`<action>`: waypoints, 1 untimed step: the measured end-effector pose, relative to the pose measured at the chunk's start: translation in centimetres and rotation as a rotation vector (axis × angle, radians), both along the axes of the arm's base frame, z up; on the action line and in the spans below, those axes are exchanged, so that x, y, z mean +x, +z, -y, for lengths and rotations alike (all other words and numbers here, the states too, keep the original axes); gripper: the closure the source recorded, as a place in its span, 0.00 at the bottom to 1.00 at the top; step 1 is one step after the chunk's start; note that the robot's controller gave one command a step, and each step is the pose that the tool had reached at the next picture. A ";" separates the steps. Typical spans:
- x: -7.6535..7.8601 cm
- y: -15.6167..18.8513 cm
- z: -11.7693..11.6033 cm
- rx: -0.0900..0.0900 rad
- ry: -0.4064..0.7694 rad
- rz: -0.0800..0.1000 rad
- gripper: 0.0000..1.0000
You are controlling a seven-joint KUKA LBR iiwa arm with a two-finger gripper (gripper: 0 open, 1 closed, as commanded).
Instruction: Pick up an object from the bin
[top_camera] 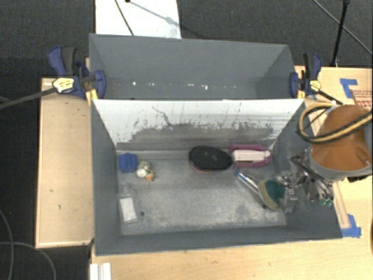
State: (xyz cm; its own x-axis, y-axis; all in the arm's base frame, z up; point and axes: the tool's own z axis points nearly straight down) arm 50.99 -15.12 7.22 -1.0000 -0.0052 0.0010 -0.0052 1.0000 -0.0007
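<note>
Well, the gripper (289, 190) sat beside the green round thing (268, 192), near right; open or shut, unclear. It was probably light and slick: pinch its edges.

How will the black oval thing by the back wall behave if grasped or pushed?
The black oval object looks domed, so a pinch may slip off its top. It lies broad and flat, so it probably slides rather than rolls. The pink-and-white item beside it would likely get nudged.
</note>
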 end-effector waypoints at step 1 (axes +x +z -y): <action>-2.3 16.4 -2.0 -0.002 0.033 0.011 1.00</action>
